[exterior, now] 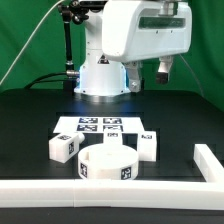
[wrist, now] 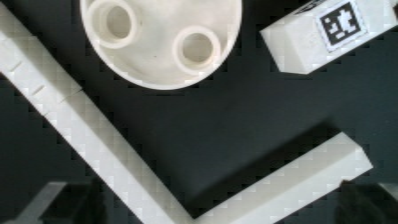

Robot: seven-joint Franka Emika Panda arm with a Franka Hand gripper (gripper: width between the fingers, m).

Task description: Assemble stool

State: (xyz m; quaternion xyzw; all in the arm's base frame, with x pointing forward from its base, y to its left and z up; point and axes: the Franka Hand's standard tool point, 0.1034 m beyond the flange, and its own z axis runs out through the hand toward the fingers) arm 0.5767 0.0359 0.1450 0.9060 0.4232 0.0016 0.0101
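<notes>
The round white seat (exterior: 108, 165) lies on the black table near the front, and in the wrist view the seat (wrist: 160, 40) shows two round holes. One chunky white leg (exterior: 63, 148) lies at its left in the exterior view, another leg (exterior: 147, 144) at its right. A third leg (exterior: 118, 141) peeks out behind it. The wrist view catches a single tagged leg (wrist: 329, 35). My gripper (exterior: 163, 70) hangs high above the table, well clear of all parts. Its fingers are open with nothing between them, and the gripper (wrist: 217, 212) looks down on the rail's corner.
A long white L-shaped rail (exterior: 100, 196) runs along the table's front and up the exterior view's right; in the wrist view the rail (wrist: 80, 115) forms a V. The marker board (exterior: 100, 125) lies flat behind the parts, in front of the robot's base (exterior: 100, 80).
</notes>
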